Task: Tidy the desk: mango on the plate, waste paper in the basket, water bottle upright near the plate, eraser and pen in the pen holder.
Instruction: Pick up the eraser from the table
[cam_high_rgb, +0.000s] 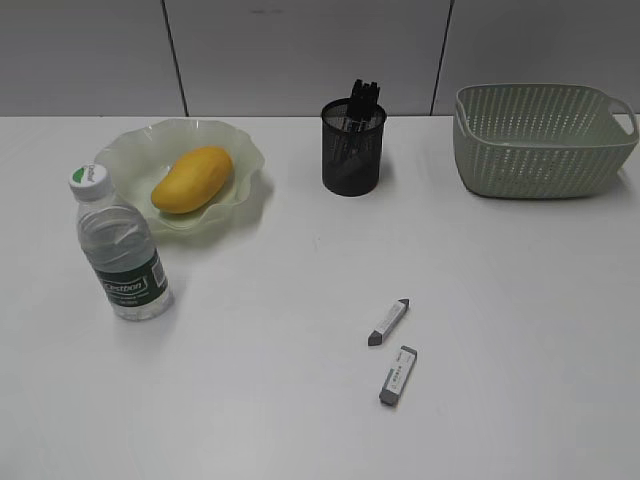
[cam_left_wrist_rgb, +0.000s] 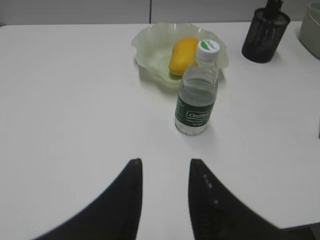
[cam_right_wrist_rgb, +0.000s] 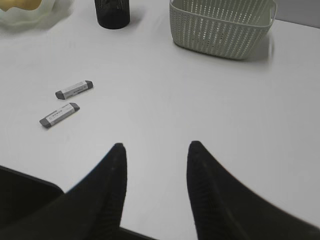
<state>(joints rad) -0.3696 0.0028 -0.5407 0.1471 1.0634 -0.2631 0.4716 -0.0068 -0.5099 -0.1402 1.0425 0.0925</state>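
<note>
White laminate desk (cam_high_rgb: 300, 420) carries a job mostly done: the smooth yellow-orange mango (cam_high_rgb: 191, 179) lies in the pale green ruffled plate (cam_high_rgb: 245, 150) toward the far left corner, and the clear plastic water bottle (cam_high_rgb: 118, 247) with its white cap and dark green label stands upright just beside that plate, nearer the left edge. A black wire-mesh pen holder (cam_high_rgb: 353, 147) at the middle of the far edge already shows dark pens standing in it. The sage-green woven-pattern basket (cam_high_rgb: 540, 140) sits at the far right corner; whether the waste paper is inside cannot be told.

Two small grey-tipped white erasers (cam_high_rgb: 389, 321) lie close together but apart, in the open near the front edge, right of centre.

Both tools hang back over the front edge, holding nothing: the left gripper (cam_left_wrist_rgb: 165, 172) and the right gripper (cam_right_wrist_rgb: 156, 157) each have jaws parted.

The remaining step appears to be the erasers, closest to the right arm. Each is thin and flat, so a clean pick likely means descending straight over one, fingers across its narrow width, without nudging its neighbour, then releasing above the holder's mouth clear of the pens.
</note>
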